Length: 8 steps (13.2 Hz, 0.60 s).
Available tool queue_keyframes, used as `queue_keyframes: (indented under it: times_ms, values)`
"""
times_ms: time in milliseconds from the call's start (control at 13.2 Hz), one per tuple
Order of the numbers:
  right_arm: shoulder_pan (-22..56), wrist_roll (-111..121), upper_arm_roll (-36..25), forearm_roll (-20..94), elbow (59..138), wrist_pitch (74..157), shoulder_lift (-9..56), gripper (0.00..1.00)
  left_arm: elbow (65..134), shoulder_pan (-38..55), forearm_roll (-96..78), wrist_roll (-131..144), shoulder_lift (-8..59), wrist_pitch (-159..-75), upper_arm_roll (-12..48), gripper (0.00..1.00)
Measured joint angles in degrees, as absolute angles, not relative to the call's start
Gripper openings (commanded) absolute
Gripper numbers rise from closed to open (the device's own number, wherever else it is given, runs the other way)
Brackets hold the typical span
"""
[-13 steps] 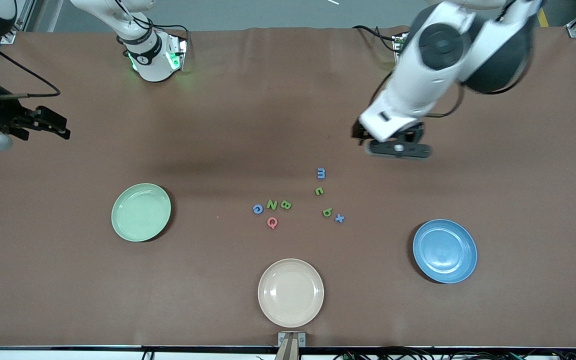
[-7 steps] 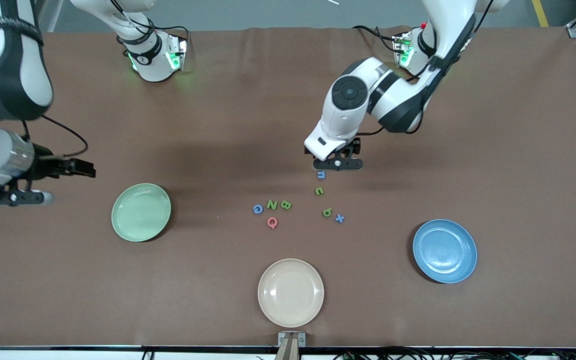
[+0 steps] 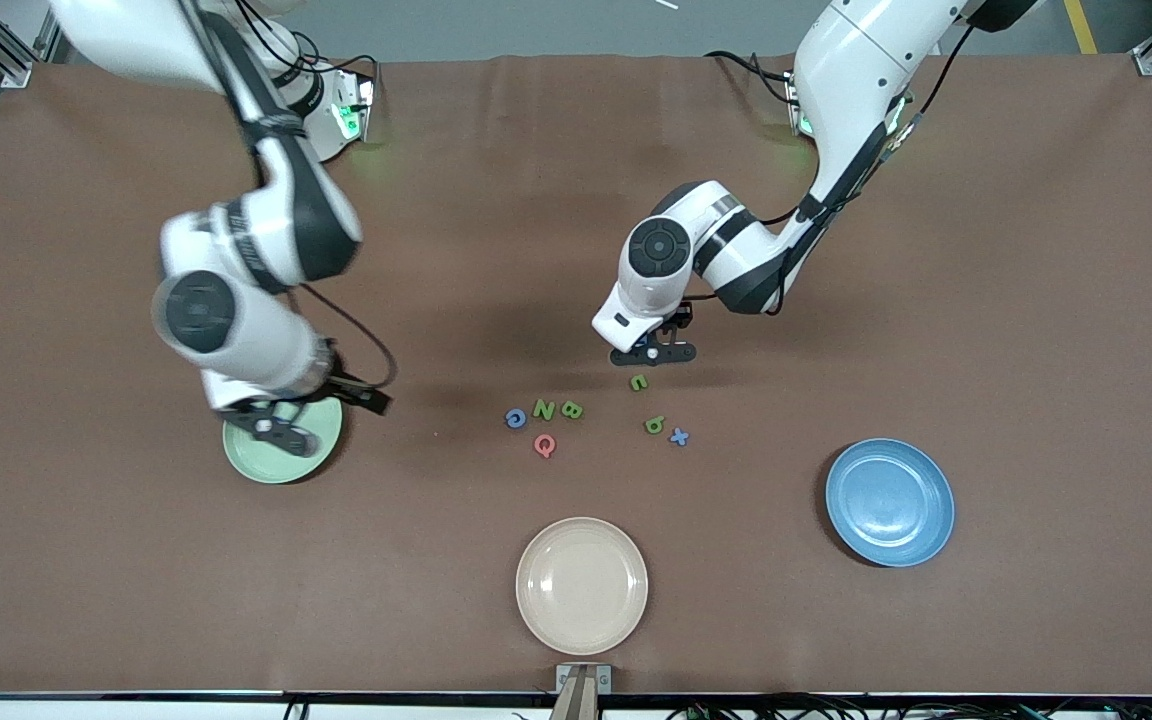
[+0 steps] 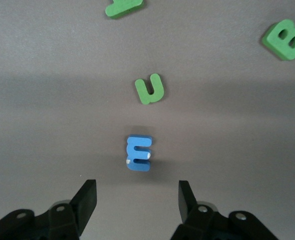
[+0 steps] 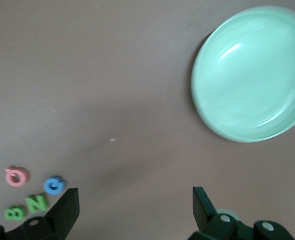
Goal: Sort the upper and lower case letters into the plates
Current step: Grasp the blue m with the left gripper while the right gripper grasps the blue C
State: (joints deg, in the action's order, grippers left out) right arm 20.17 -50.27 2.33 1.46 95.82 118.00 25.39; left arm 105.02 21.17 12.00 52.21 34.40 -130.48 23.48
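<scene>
Since the earlier frames, both arms have been swung in over the surface (image 3: 1036,330): the left gripper (image 4: 137,197) has been brought down at the blue m (image 4: 139,153), and the right gripper (image 5: 132,205) has been carried from the surface's edge to above the mint plate (image 3: 321,455). In the left wrist view, the left fingers (image 4: 87,192) are seen parted with the m just ahead of them, not yet between them; nothing is held. The right fingers (image 5: 70,205) are spread wide and empty. The m lies farthest from the front camera of the lowercase group, with the green n (image 3: 639,382) just beside it, nearer the camera, then the green b (image 3: 654,425) and blue x (image 3: 678,436). The capitals G (image 3: 515,418), N (image 3: 543,408), B (image 3: 572,409) and Q (image 3: 544,445) lie clustered toward the right arm's end, between the mint plate and the lowercase group. The blue plate (image 3: 889,502) and the beige plate (image 3: 581,585) are empty. Several risks are judged to follow. The m is thin and flat, so it could be pinched only at its edge and flipped or skidded away if the fingers are closed before it is centred. The n could be nudged by a finger, being so close. The beige plate could be mistaken for a target.
</scene>
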Motion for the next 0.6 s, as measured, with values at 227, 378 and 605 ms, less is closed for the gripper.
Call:
queue_keyframes:
  times_ms: [227, 378, 605]
  values:
    - [25.79, -62.50, 2.31, 1.41, 95.91, 128.22, 31.87, 0.91, 104.93, 21.16, 14.85, 52.56, 35.99, -131.41, 23.43, 0.69]
    - [28.11, -68.28, 2.25, 1.13, 95.85, 133.60, 35.89, 0.79, 104.86, 21.15, 15.18, 52.60, 37.38, -133.02, 23.12, 0.61]
    - [29.71, -72.32, 2.12, 1.13, 93.74, 136.60, 40.46, 0.78, 104.58, 21.01, 15.20, 52.60, 38.54, -134.43, 22.77, 0.29]
